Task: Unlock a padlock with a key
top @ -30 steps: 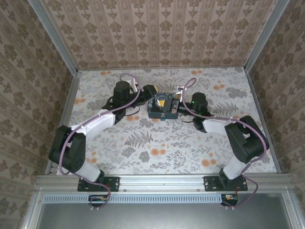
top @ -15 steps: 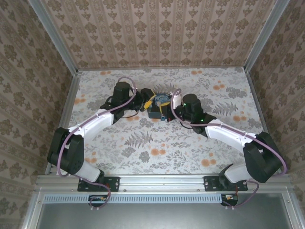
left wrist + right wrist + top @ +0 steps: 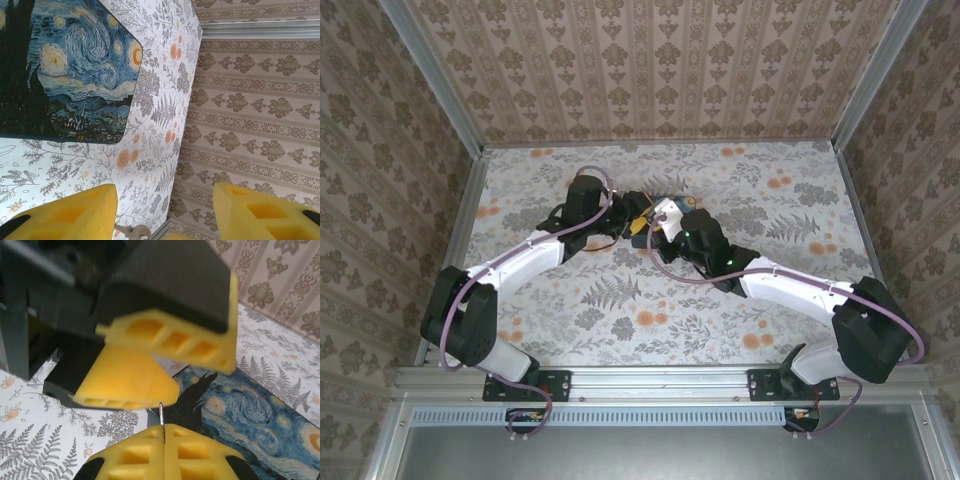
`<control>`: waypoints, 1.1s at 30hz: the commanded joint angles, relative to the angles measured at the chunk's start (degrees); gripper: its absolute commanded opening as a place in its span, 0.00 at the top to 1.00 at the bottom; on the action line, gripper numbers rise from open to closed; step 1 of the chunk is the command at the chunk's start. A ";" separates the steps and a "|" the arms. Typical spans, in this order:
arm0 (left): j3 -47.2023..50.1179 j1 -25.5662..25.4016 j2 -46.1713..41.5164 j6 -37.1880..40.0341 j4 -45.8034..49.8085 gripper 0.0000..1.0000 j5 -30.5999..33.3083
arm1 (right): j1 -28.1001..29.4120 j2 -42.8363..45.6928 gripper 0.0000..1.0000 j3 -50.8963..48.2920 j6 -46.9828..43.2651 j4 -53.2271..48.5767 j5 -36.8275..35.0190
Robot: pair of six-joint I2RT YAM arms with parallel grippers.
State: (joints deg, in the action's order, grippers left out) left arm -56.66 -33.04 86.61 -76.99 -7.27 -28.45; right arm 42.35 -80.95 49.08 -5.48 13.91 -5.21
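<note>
Edgewise, thin key inside tight right end effector; left end effector agape.

Tabletop white, printed with grey ferns and orange blossoms. Starry Night print pad lay flat on it, rounded corner toward the far wall, fern print all round. Same pad seen at right in the right wrist view, blue swirls and yellow stars. Walls papered in beige damask stripes on far, left and right sides. Aluminium posts ran up both far corners. Metal rail crossed near edge of table; slotted strip just nearer than rail.
</note>
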 commanded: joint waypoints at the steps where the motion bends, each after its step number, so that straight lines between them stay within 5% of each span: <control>1: -0.55 -0.60 1.40 -1.14 -1.18 0.50 0.77 | 0.64 -0.61 1.00 2.01 -2.14 -0.44 -2.65; 22: -0.29 -1.15 3.59 -1.59 -2.82 0.80 1.65 | 1.64 -2.39 1.00 3.56 -2.79 -0.81 -2.53; 28: -0.34 -1.15 4.17 -1.42 -3.25 1.00 1.73 | 1.80 -2.97 1.00 4.08 -2.37 -0.99 -2.64; 33: -0.54 -0.29 4.25 2.55 -3.43 1.00 1.77 | -0.44 0.26 0.62 2.02 2.34 -0.10 -1.82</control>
State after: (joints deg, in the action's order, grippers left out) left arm -56.66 -33.67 90.19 -77.71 -9.45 -26.98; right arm 43.24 -83.05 50.87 -6.35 13.39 -7.05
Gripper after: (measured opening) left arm 0.044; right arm 0.349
